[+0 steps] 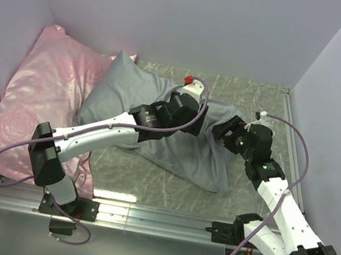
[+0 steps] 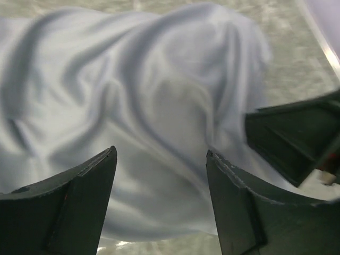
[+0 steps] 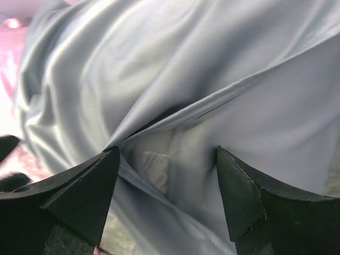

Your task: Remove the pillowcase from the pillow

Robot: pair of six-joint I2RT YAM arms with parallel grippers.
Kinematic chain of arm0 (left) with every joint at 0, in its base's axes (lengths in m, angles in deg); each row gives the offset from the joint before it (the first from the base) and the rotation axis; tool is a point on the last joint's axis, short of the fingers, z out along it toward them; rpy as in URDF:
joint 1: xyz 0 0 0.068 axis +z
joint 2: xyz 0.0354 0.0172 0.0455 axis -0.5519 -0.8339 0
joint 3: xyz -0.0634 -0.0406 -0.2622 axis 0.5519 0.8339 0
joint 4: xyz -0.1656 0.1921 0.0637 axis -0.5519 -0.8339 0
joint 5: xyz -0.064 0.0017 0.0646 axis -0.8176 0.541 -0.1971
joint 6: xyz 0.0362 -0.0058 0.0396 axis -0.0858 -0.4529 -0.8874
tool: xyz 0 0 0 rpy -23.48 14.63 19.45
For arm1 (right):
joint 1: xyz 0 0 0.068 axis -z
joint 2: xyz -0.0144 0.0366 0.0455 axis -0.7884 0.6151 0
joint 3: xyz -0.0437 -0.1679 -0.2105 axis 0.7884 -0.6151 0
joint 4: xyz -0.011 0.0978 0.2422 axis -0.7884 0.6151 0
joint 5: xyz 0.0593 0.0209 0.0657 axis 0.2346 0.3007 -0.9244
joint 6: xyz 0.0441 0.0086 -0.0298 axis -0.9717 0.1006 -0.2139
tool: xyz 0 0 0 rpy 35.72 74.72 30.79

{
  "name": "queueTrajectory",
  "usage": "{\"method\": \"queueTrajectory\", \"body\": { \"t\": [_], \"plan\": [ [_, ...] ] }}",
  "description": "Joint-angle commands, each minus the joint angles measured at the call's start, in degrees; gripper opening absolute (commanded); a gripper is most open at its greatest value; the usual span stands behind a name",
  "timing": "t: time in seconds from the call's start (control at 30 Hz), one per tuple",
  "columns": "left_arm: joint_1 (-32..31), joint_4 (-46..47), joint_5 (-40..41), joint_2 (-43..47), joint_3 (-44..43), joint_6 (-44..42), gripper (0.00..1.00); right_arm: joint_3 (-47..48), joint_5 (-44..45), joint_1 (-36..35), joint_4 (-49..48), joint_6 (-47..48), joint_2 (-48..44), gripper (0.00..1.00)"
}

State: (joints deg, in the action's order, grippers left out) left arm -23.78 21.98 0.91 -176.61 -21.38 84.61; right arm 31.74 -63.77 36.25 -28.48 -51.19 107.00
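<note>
Right gripper (image 3: 167,154), fingers spread and holding nothing, faces the open mouth of the pillowcase (image 3: 212,64). A strip of grey cloth (image 3: 155,164) shows just ahead between its tips. Left gripper (image 2: 160,153), also spread, hovers over the bulging middle. The bundle lies lengthwise from the pink pillow (image 1: 30,96) toward the right arm, which looks nearer the opening.

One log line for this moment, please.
left jaws: open over pillowcase | right jaws: open at its opening | pillow: pink, outside the case | removal: done

1 pillowcase (image 1: 179,155); 1 pink pillow (image 1: 30,96)
</note>
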Motion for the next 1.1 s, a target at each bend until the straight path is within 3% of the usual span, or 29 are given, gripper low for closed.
{"method": "queueTrajectory", "body": {
  "t": [0.0, 0.1, 0.43, 0.83, 0.93, 1.07],
  "plan": [
    [-0.1, 7.3, -4.3, 2.8, 3.6, 5.4, 0.75, -0.3, -3.8, -0.7, -5.5, -2.2, -2.1, 0.8],
    [-0.5, 13.0, -7.3, 2.1, 5.9, 7.0, 0.75, -1.2, -4.1, -0.8, -5.9, -2.6, -2.3, 0.81],
    [-3.7, 19.3, -9.2, -0.8, 8.4, 8.1, 0.8, -2.9, -4.4, -1.1, -6.9, -3.8, -2.5, 0.82],
    [-6.9, 25.5, -3.6, -0.7, 13.6, 11.8, 0.7, -3.3, -4.5, -1.1, -6.6, -5.5, -1.7, 0.79],
    [-7.1, 25.2, -4.0, -1.0, 12.4, 10.9, 0.78, -4.1, -3.5, -1.1, -6.7, -5.5, -2.3, 0.77],
    [-7.3, 23.5, -0.5, -3.9, 9.9, 11.4, 0.8, -4.2, -4.3, -1.2, -7.3, -5.8, -1.8, 0.75]
  ]
}}
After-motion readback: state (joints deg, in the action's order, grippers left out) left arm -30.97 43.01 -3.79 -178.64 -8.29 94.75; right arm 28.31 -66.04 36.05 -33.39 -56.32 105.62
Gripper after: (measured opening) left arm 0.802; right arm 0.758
